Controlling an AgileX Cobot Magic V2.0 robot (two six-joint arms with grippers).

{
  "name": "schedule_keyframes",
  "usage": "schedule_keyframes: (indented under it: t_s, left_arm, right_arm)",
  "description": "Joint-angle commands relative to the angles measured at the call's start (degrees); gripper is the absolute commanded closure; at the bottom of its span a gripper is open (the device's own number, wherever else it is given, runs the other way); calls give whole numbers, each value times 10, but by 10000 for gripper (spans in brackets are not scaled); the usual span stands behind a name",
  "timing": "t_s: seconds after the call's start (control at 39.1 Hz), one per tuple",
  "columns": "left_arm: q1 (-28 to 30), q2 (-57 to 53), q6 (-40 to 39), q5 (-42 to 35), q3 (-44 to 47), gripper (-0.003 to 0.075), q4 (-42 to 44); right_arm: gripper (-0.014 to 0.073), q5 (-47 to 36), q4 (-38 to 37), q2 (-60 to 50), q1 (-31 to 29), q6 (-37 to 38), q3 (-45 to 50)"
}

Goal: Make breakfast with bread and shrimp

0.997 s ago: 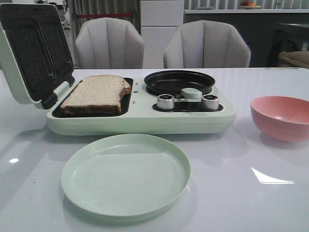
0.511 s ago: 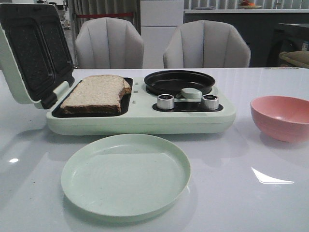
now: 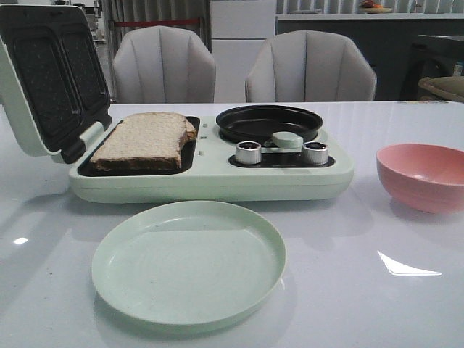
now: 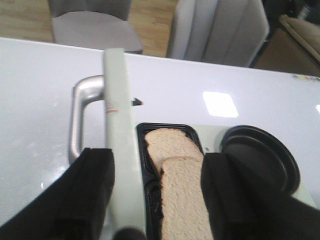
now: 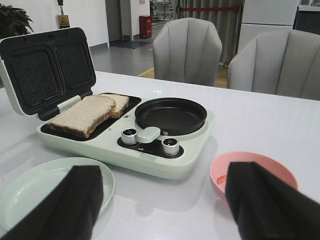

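The bread (image 3: 148, 139) is lying as two overlapping slices in the sandwich tray at the left end of the breakfast maker (image 3: 210, 177), whose lid (image 3: 47, 76) is standing open toward the table's (image 3: 348, 290) left edge; a black pan (image 3: 270, 122) is sitting in the maker's right half; a green plate (image 3: 188, 262) is resting near the front edge; a pink bowl (image 3: 423, 175) is sitting by the right edge, a small orange piece, perhaps the shrimp (image 5: 223, 178), showing inside it; the left gripper (image 4: 159, 200) is hanging partly open over the lid and bread, gripping nothing; the right gripper (image 5: 162, 205) is spread wide and empty above the plate and bowl.
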Motion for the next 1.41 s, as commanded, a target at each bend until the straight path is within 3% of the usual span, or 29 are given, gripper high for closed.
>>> schedule_keyframes:
  t_s: [0.0, 0.2, 0.41, 0.89, 1.07, 1.23, 1.38]
  left_arm:
    - [55, 28, 43, 29, -49, 284, -78]
    - [145, 114, 143, 123, -84, 284, -270]
    - [181, 182, 215, 173, -89, 284, -413]
    - [181, 296, 262, 209, -89, 292, -498]
    - [179, 321, 288, 230, -89, 454, -552]
    - [171, 323, 366, 283, -89, 606, -630]
    - [134, 323, 396, 296, -89, 605, -650]
  right_arm:
    - [-9, -49, -10, 7, -3, -2, -15]
    - [-9, -49, -10, 7, -3, -2, -15]
    - [-9, -49, -10, 7, -3, -2, -15]
    - [-9, -49, -10, 7, -3, -2, -15]
    - [-9, -49, -10, 7, -3, -2, -15]
    - [-9, -49, -10, 7, -3, -2, -15]
    - [-9, -49, -10, 7, -3, -2, -15]
